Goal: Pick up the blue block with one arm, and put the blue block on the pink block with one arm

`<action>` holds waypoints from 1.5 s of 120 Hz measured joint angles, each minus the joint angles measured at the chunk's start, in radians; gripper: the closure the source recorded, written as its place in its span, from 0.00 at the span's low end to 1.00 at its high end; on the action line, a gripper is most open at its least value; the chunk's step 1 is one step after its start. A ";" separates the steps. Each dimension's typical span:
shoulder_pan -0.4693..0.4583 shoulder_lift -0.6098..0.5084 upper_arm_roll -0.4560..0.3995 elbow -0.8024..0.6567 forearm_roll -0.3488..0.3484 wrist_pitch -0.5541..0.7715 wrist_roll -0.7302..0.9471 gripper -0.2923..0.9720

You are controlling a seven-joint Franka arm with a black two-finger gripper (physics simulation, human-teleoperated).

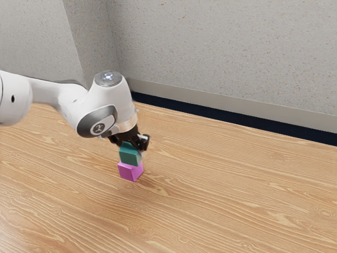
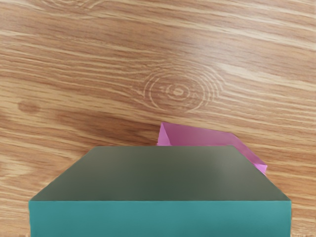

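teal-blue, the blue block (image 1: 130, 154) is seen set on the pink block (image 1: 130, 171), around 9 o'clock of the tabletop (image 1: 237, 200) middle, pinched at its upper sides by the jaws. likely light, rigid, slick; flat opposite faces suit gripping.

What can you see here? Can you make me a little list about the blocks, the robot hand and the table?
top block: blue-green block, sitting on the pink one and seeming to touch it
bottom block: pink block, resting on the table, turned a bit so its corners peek out from under the top block
robot hand: gripper, right at the top of the blue-green block
table: wooden table, light brown with grain lines
background: grey wall
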 joint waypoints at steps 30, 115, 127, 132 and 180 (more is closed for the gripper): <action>0.035 0.004 0.000 -0.024 -0.002 0.075 0.072 0.49; 0.110 0.063 -0.003 -0.033 0.000 0.181 0.223 0.49; 0.110 0.070 -0.005 -0.032 0.000 0.191 0.233 0.49; 0.110 0.071 -0.006 -0.031 0.000 0.194 0.237 0.49; 0.129 0.065 -0.015 -0.031 -0.018 0.184 0.239 0.28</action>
